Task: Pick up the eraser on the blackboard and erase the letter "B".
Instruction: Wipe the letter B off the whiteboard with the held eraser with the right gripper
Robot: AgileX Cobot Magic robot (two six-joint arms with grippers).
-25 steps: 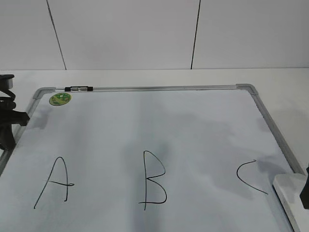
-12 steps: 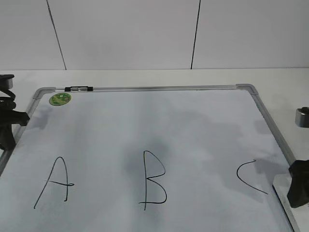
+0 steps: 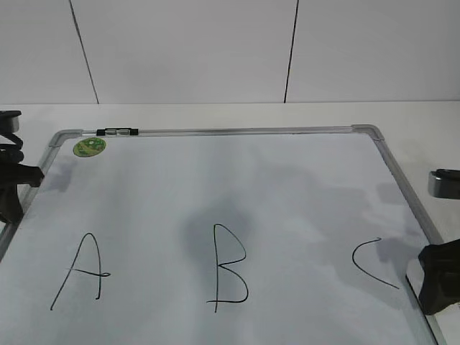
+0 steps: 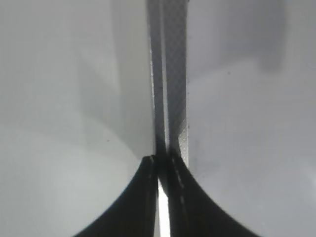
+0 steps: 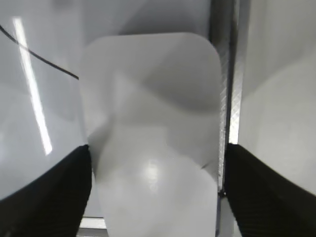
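White eraser (image 5: 150, 133) between right gripper (image 5: 153, 192) fingers

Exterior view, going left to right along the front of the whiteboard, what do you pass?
Left gripper at the board's left edge → letter A → letter B → letter C → eraser → right gripper.

desk (image 3: 215, 115): white, plain surface
on desk: whiteboard (image 3: 215, 131), lying flat, grey-framed
desk around it: bare strips behind and right
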